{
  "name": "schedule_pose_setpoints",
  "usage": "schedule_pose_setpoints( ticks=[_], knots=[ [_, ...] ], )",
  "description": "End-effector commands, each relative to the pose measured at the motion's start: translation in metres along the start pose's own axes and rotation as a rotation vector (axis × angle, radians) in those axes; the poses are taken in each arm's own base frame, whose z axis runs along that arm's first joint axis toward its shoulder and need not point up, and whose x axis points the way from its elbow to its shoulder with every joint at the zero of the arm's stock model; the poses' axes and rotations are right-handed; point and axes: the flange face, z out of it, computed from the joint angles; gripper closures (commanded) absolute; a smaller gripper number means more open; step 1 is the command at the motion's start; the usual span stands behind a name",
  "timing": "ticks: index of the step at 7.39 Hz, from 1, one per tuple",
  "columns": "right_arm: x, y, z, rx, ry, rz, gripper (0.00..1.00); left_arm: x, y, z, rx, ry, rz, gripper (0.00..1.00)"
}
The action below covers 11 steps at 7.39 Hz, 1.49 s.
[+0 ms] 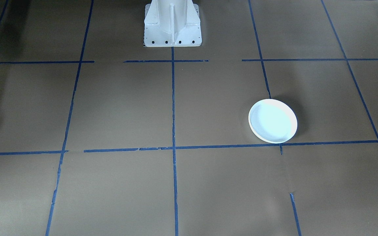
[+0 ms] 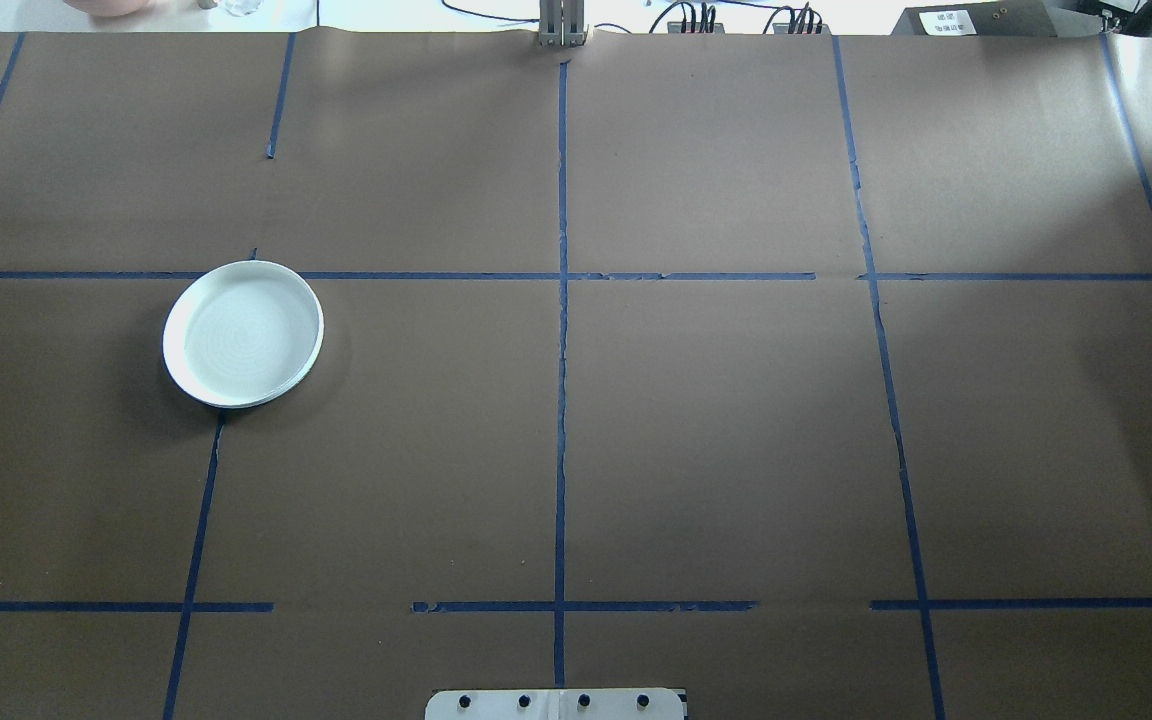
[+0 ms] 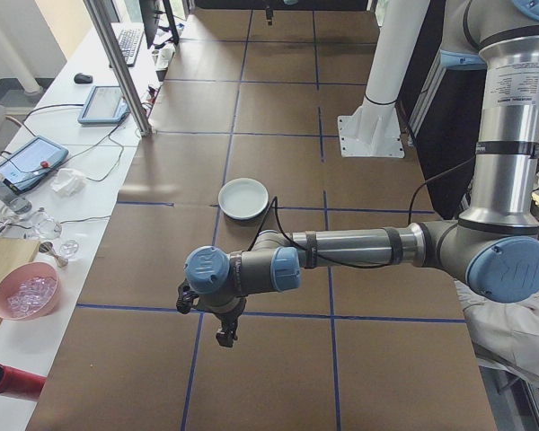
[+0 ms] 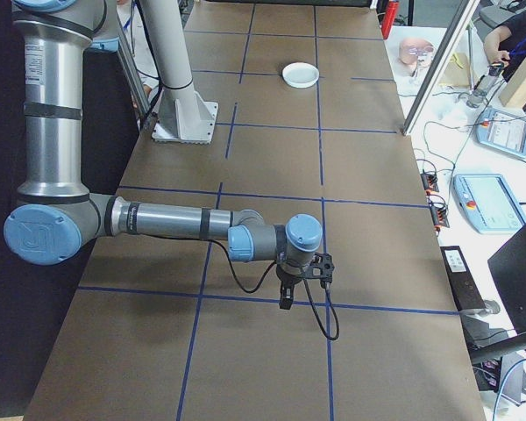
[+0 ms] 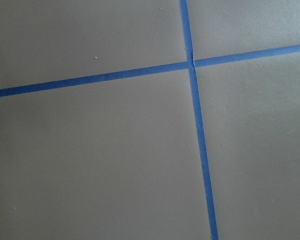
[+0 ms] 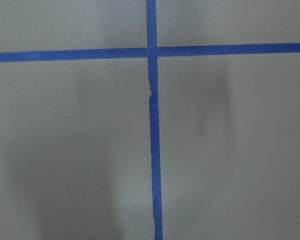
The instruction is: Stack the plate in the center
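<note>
You have one white plate (image 2: 243, 333) on the table (image 2: 716, 420), and only one: it lies flat toward the table's left side, about midway between the robot's edge and the far edge, sitting on a crossing of the blue tape lines (image 2: 561, 400). No second plate shows anywhere on the brown surface, so there is nothing yet at the middle for it to stack on.

Both arms hang over the table's ends, well apart from the plate. The left gripper (image 3: 223, 330) and the right gripper (image 4: 287, 294) appear only in the side views, so you cannot tell whether their fingers are spread or closed; neither seems to hold anything. Each wrist camera sees just bare paper and one tape crossing.

Your main risks, as I judge them:
- The rim is low and the plate shallow, so a pinch on the edge could slip or tip it.
- Pressing down on one side may skid it across the smooth paper.
- The right arm would have to reach right across the table; the left is better placed.
</note>
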Motion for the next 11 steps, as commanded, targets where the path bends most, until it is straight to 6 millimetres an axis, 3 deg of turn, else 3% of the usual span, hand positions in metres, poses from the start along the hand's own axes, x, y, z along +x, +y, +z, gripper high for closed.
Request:
schedule_pose_setpoints(
  ticks=[1,5,10,11],
  knots=[
    [0.0,0.0,0.0,0.0,0.0,0.0,0.0,-0.001,0.004,0.003,-0.001,0.001,0.0,0.01],
    [0.0,0.0,0.0,0.0,0.0,0.0,0.0,0.002,-0.004,-0.003,0.007,-0.001,-0.003,0.01],
    [0.0,0.0,0.0,0.0,0.0,0.0,0.0,-0.008,0.009,0.009,-0.013,0.003,-0.02,0.01],
    [0.0,0.0,0.0,0.0,0.0,0.0,0.0,-0.01,0.02,0.013,-0.019,0.005,-0.028,0.01]
  ],
)
